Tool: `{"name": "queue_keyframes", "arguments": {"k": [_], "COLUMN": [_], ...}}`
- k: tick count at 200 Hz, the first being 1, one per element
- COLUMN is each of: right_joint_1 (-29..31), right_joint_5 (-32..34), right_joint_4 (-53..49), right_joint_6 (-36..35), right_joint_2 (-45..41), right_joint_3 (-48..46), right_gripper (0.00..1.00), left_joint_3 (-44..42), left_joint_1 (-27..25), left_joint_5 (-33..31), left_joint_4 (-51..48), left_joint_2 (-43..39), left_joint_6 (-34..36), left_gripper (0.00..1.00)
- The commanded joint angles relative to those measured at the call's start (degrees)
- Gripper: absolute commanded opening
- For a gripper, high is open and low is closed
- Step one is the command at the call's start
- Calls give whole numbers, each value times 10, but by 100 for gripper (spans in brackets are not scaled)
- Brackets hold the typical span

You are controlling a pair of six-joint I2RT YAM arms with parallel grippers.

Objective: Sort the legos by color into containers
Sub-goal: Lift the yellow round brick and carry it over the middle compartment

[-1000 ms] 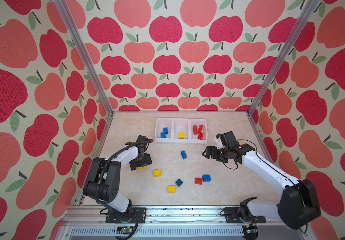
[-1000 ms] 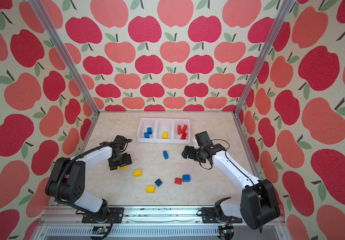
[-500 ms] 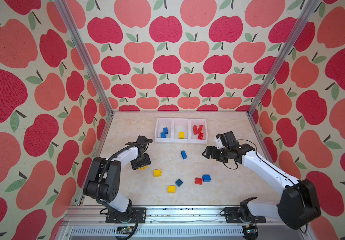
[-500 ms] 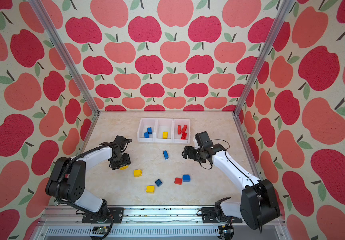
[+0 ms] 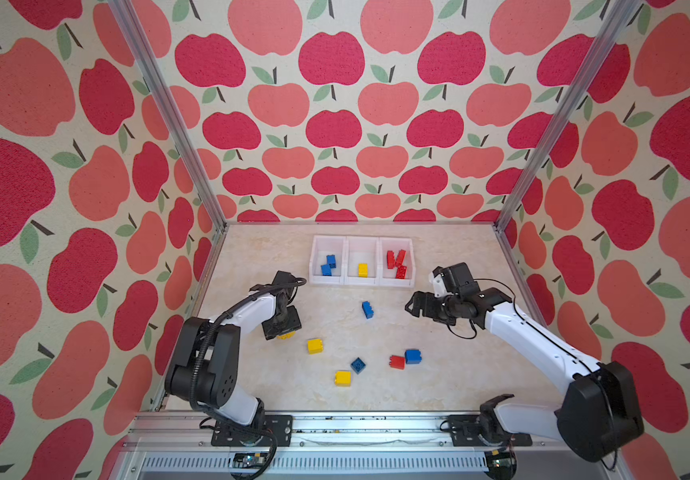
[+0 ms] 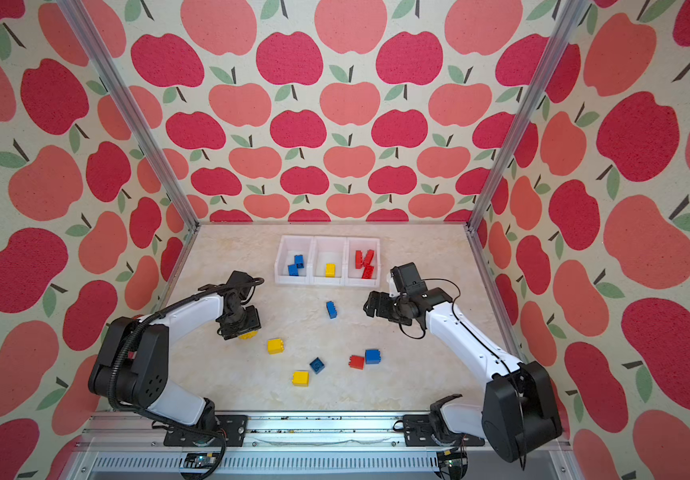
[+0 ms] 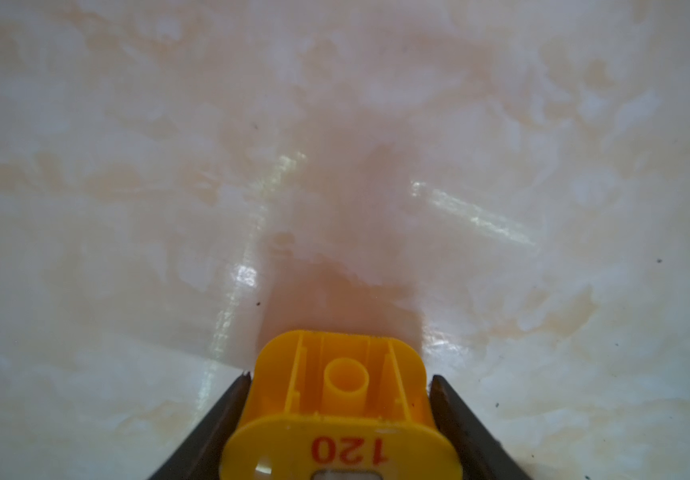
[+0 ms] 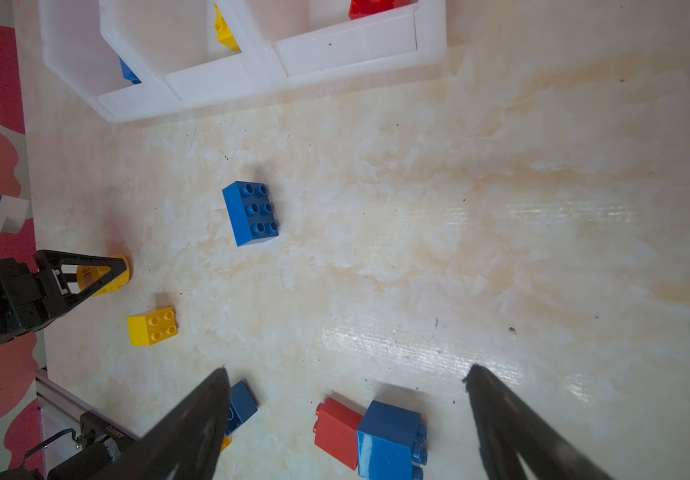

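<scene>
My left gripper points down, pinching the yellow piece; my right gripper hovers, spread wide. The bins hold blue bricks, a yellow brick and red bricks.

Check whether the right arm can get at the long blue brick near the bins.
Probably yes. The right gripper is open, empty and faces the long blue brick across bare table; nothing stands between them.

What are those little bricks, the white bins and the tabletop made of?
Bricks: apparently hard moulded plastic, slightly glossy; crisp studs, uniform colour.
Bins: milky, semi-translucent plastic by the look, satin; thin moulded walls.
Tabletop: glossy marble-look surface with streaky light reflections; real stone or printed laminate, cannot tell.
</scene>
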Motion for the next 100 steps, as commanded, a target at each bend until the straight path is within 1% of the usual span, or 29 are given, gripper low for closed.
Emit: {"name": "queue_keyframes", "arguments": {"k": [1,59,100], "right_joint_1": [4,3,4], "right_joint_5": [-5,-3,0], "right_joint_4": [-7,-8,-9], "right_joint_6": [-1,0,3], "right_joint_2": [-14,-24,-36], "right_joint_3": [-11,-19,-27], "right_gripper": [91,92,92], "left_joint_3": [26,91,172], "left_joint_1": [-12,-68,-111], "left_joint_5": [-13,-25,-30], "left_joint_4": [-34,-68,-85], "left_joint_2": [-19,-20,9], "left_joint_6": [-7,-16,-14], "left_gripper": [58,58,58]}}
